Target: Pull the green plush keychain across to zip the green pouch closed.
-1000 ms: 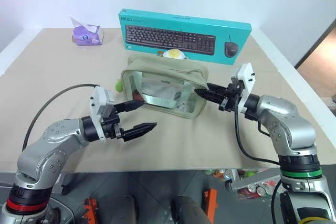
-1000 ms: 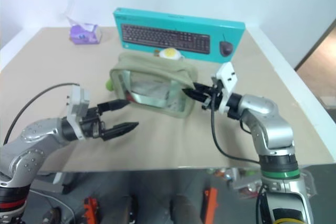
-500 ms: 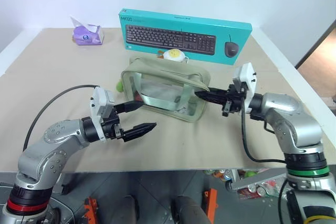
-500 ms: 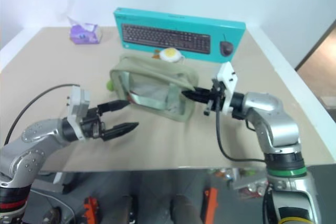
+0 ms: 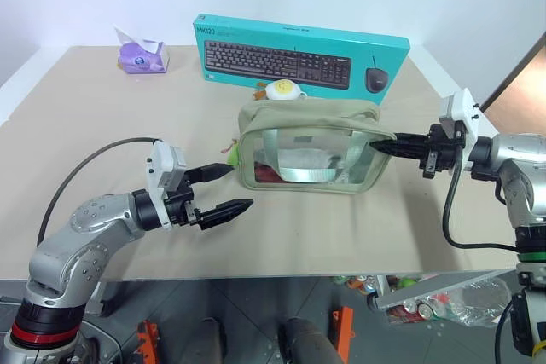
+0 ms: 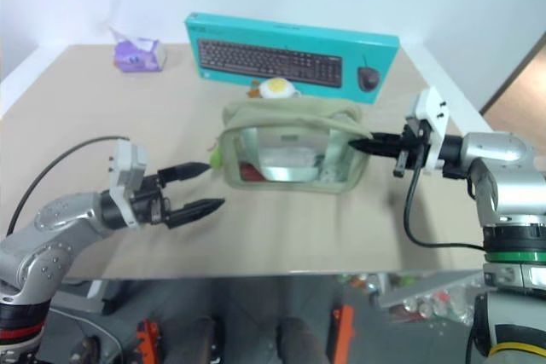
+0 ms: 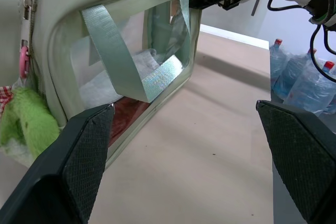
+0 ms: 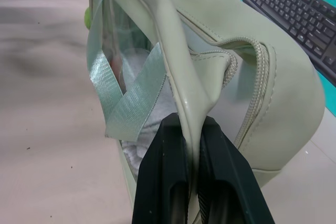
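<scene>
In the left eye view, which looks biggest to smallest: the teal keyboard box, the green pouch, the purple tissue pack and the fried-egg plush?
1. Teal keyboard box, though it sits farthest back.
2. Green pouch.
3. Purple tissue pack.
4. Fried-egg plush.

The last two look fairly close in size.

The green pouch (image 5: 309, 147) stood upright on the desk (image 5: 85, 134), a pale sage fabric case with clear window panels crossed by shiny straps, its long side facing forward. The green plush keychain (image 7: 25, 123), a fuzzy lime charm, hung at the pouch's left end below a pink zipper pull.
</scene>
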Available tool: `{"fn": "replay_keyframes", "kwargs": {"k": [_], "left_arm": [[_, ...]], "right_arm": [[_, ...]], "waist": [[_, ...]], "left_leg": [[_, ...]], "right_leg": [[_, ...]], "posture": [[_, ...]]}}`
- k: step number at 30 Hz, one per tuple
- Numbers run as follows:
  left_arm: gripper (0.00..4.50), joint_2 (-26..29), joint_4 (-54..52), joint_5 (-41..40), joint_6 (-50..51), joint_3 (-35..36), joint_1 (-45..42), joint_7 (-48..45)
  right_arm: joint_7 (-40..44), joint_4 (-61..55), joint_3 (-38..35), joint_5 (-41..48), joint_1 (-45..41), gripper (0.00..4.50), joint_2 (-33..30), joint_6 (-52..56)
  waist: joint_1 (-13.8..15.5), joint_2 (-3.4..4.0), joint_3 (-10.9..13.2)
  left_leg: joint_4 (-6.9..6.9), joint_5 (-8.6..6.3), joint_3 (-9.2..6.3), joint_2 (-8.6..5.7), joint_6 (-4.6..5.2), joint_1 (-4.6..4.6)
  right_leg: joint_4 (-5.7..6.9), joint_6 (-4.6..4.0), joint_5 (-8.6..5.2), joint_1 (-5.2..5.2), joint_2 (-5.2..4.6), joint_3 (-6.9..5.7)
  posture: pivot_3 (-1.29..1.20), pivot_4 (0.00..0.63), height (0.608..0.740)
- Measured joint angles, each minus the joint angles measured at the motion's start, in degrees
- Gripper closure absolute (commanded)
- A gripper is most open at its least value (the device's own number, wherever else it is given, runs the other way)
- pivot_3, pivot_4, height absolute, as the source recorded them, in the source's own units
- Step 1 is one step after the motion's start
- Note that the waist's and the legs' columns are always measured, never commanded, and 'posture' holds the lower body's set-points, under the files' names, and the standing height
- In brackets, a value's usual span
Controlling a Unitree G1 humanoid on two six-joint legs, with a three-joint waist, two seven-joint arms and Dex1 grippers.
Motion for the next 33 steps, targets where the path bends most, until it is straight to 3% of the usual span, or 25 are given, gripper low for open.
{"fn": "replay_keyframes", "kwargs": {"k": [24,33], "left_arm": [[0.00,-0.8,1.7,0.6,0.0,0.3,-1.0,0.8],[0.00,-3.6,4.1,-0.1,0.3,0.4,-5.0,2.8]], "right_arm": [[-0.2,3.2,1.5,-4.7,-2.8,4.43,1.6,-5.2],[-0.3,3.2,1.5,-4.9,-2.0,4.43,1.9,-5.4]], "waist": [[-0.1,0.00,0.0],[-0.2,0.01,0.0]], "left_leg": [[0.01,0.01,0.04,0.04,0.00,0.11],[0.00,0.01,0.06,0.06,0.00,0.19]], "right_leg": [[0.01,-0.05,0.07,0.05,0.03,0.03],[0.02,-0.05,0.09,0.08,0.07,0.06]], "posture": [[0.00,0.150,0.740],[0.00,0.150,0.740]]}}
